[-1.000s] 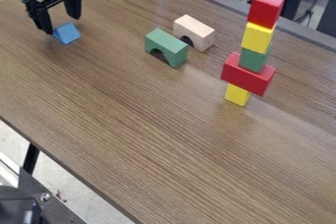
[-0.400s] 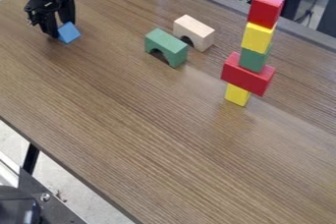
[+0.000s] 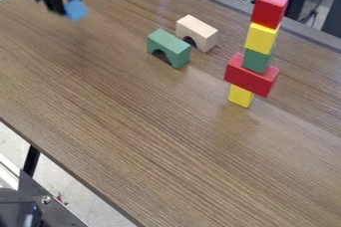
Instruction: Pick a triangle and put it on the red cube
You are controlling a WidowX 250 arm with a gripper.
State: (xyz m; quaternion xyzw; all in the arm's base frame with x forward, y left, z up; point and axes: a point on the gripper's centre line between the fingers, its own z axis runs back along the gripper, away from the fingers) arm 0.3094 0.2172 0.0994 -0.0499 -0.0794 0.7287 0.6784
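While it hangs above the far left part of the table (image 3: 133, 136), the blue triangle (image 3: 76, 9) is held between the fingertips of the black gripper (image 3: 67, 6), which are parted only by the block's width; the grip apparently serves to carry it. Its exact tilt cannot be told through the blur. To the right, the green arch (image 3: 168, 48) and the pale wooden arch (image 3: 198, 33) stand openings downward, just beside each other; a raised carry would probably pass them safely. Farther right rises the tower. Its red cube (image 3: 271, 8), uppermost, presents a bare top face as the seat for the triangle. Beneath come the upper yellow block (image 3: 261, 37), a green block (image 3: 257, 60), a wide red block (image 3: 251, 75) overhanging its support, and the lowest yellow block (image 3: 241, 96). So narrow a base likely calls for a centred, gentle release.
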